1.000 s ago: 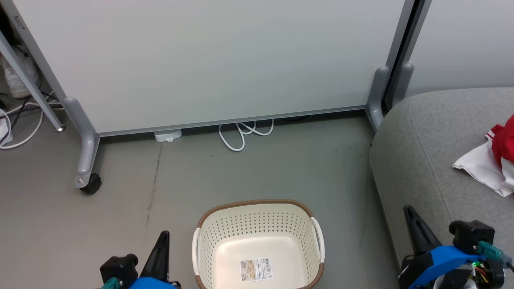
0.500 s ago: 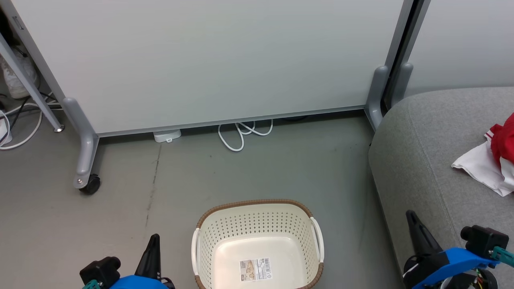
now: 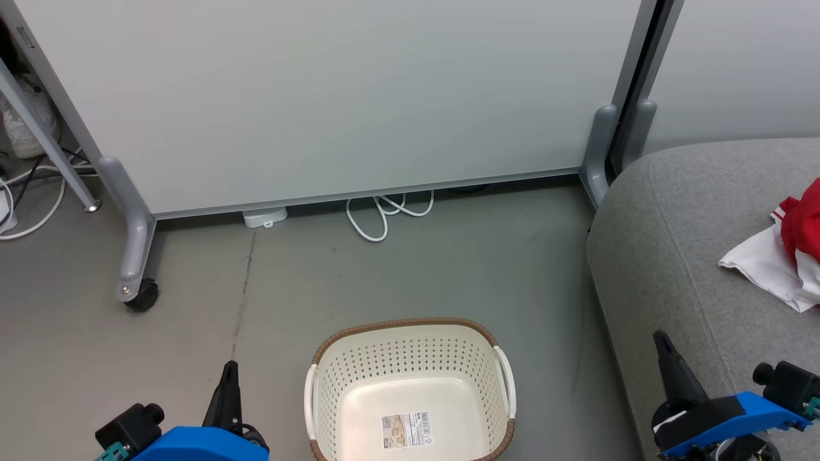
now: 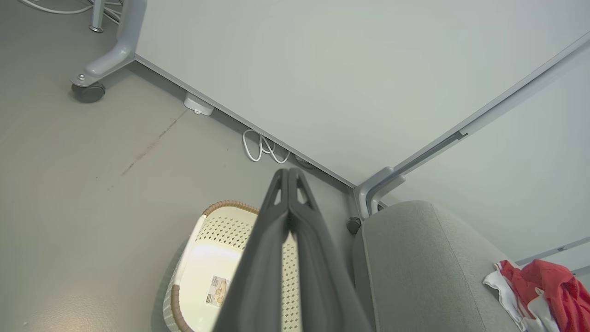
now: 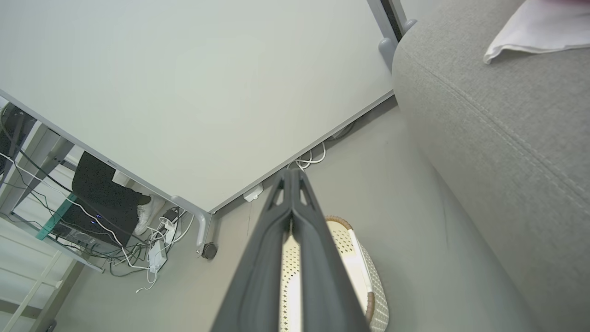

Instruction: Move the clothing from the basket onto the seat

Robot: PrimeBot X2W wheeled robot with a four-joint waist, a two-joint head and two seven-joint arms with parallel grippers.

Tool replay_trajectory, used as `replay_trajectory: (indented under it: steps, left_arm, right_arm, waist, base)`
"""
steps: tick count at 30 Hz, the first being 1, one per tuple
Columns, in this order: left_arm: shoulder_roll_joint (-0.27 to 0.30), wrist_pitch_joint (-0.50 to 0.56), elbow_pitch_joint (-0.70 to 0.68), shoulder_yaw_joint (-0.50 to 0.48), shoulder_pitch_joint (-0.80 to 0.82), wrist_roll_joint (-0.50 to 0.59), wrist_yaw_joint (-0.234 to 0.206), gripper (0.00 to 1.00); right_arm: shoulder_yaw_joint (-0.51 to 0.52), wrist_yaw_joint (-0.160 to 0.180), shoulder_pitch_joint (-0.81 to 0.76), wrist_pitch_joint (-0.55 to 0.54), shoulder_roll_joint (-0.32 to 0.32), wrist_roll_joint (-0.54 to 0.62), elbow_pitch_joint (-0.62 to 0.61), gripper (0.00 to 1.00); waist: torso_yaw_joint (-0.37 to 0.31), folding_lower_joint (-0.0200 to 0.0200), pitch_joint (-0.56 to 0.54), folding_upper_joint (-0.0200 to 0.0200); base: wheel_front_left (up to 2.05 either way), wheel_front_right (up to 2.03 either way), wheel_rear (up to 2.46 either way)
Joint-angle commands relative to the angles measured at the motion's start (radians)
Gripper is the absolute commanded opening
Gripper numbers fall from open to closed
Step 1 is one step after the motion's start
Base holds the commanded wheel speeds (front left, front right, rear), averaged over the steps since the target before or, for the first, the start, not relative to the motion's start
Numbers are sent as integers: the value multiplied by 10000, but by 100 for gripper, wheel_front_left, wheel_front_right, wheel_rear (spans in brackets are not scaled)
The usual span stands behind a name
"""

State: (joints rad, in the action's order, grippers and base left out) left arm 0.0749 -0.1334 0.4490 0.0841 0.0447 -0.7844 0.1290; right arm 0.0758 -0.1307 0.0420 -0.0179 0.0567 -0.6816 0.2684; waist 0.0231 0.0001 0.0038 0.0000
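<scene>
Castor [image 3: 142, 296]: black, on the floor [image 3: 448, 269], under the grey foot of the partition [image 3: 333, 96], far left.
Left gripper [image 3: 228, 374]: low over the floor, just left of the basket; jaws closed on nothing, its fingers [image 4: 267, 258] pressed flat together.
Cable [image 3: 378, 221]: white, looped on the floor at the partition's lower edge.
Basket [image 3: 403, 322]: upright on the floor between the two grippers, apart from the seat's left edge; label sticker [image 3: 405, 429] on its bare bottom.
Right gripper [image 3: 663, 349]: low at the seat's near left edge; jaws closed on nothing, fingers [image 5: 313, 258] meeting along their length.
Seat [image 3: 672, 243]: grey, right of the basket, rounded left edge toward it.
Clothing [image 3: 788, 256]: red and white, heaped on the seat's top, well back from its left edge, well apart from both grippers, cut off by the head view's right side.
</scene>
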Motion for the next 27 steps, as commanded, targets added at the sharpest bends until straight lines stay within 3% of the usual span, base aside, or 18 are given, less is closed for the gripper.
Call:
replay_trajectory:
  steps: [1,27]
  left_arm:
    - [13,96,-236,-128,311,-382,9,0]
    - [-78,968,-914,-820,470,-3248,15,0]
  right_arm:
    - [53,0,305,-64,2,-456,-175,0]
    - [179,-1,473,-397,-25,-3669,-218,0]
  waist:
    - [-4,-1,0,0]
    - [-66,-1,-2,0]
  base:
    - [0,0,0]
    - [0,0,0]
